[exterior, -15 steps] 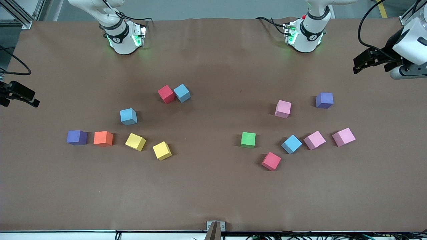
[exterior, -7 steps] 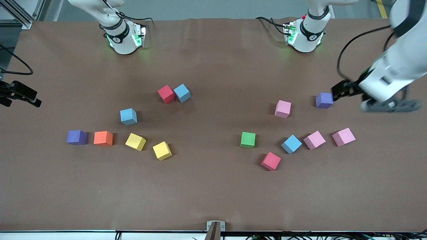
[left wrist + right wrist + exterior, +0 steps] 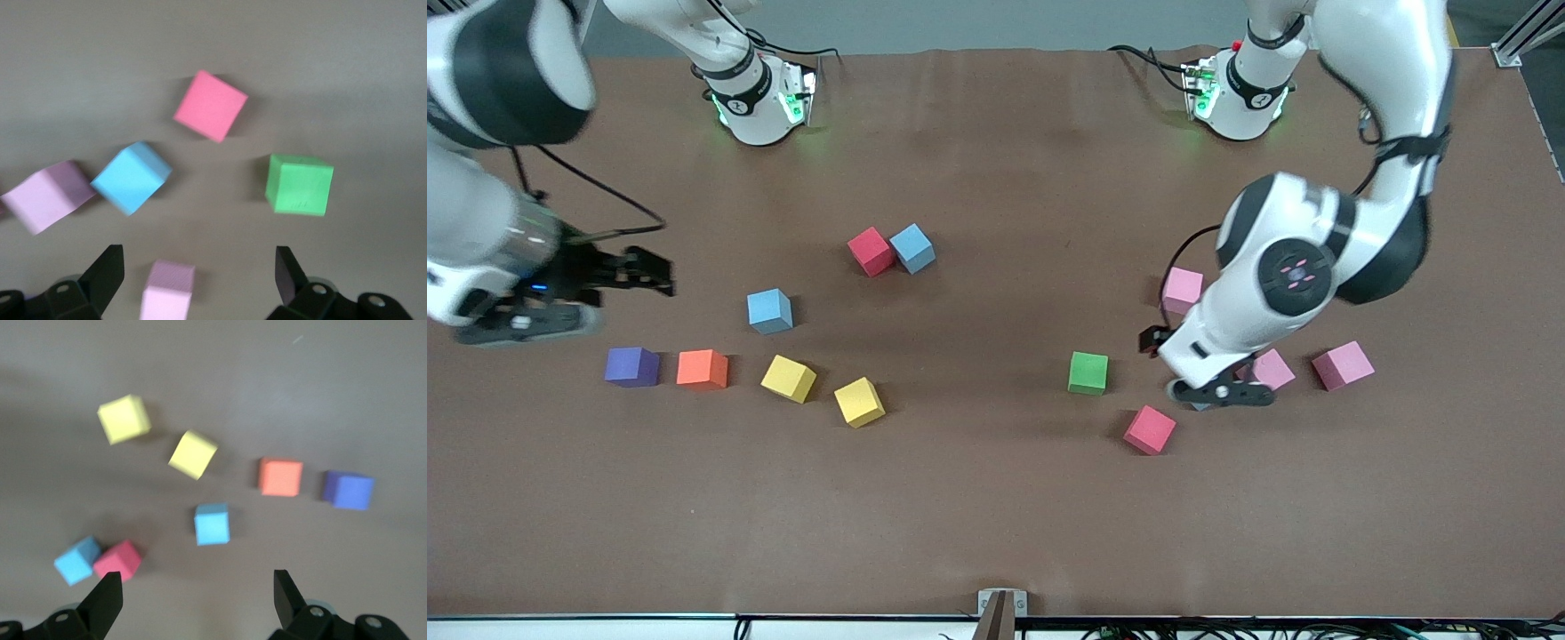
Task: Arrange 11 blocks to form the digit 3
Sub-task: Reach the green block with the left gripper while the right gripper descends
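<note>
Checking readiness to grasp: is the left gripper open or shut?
Open. In the left wrist view the left gripper shows its fingers spread wide apart, holding nothing.

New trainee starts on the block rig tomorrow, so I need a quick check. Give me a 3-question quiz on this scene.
1. True or false: the red cube that lies farther from the front camera touches a light blue cube.
2. Which cube lies beside the orange cube, toward the right arm's end of the table?
A. purple cube
B. green cube
C. pink cube
3. Is the left gripper or the right gripper holding a cube?

Key
1. True.
2. A.
3. Neither: both are open and empty above the table.
</note>
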`<state>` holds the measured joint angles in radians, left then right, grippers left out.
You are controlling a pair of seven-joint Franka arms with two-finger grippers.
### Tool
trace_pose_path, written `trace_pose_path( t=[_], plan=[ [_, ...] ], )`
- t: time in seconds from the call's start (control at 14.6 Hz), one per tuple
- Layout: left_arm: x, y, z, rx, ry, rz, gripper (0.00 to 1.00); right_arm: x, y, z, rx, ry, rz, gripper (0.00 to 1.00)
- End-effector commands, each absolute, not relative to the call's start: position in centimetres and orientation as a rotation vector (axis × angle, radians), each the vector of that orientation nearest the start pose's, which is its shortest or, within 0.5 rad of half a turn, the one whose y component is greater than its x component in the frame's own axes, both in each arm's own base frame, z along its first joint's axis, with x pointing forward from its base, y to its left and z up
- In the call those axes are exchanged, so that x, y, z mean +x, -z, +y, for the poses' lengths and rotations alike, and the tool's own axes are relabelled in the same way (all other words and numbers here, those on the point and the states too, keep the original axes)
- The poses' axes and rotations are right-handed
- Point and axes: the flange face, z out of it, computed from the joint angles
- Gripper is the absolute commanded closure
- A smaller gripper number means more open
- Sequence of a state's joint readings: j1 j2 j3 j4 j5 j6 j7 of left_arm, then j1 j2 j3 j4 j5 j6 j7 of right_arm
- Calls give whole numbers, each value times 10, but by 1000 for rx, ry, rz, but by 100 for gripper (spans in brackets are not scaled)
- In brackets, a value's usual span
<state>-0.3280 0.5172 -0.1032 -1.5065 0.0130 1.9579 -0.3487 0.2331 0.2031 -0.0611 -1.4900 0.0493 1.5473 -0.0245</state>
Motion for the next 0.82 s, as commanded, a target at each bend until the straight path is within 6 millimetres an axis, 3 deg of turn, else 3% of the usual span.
trace_pose_path(
  t=[0.0,0.21,0.34,0.41,0.55,0.75],
  plan=[
    [631,-314,-316,-3128,-64,191,0,559,-515,199,-3100,-342,-466,0],
    [621,-268,-348,-3109,-64,274,0,524,-494,279,-3077,-353,-661,0],
    [621,-253,-357,-3137,-13,279,0,506,-487,312,-3046,-350,-749,0],
    [620,-246,-360,-3142,-7,258,0,494,-471,328,-3013,-342,-774,0],
    [614,-231,-373,-3147,4,182,0,456,-431,347,-2958,-289,-860,0],
    [609,-207,-382,-3161,18,147,4,413,-385,351,-2938,-259,-938,0]
  ],
)
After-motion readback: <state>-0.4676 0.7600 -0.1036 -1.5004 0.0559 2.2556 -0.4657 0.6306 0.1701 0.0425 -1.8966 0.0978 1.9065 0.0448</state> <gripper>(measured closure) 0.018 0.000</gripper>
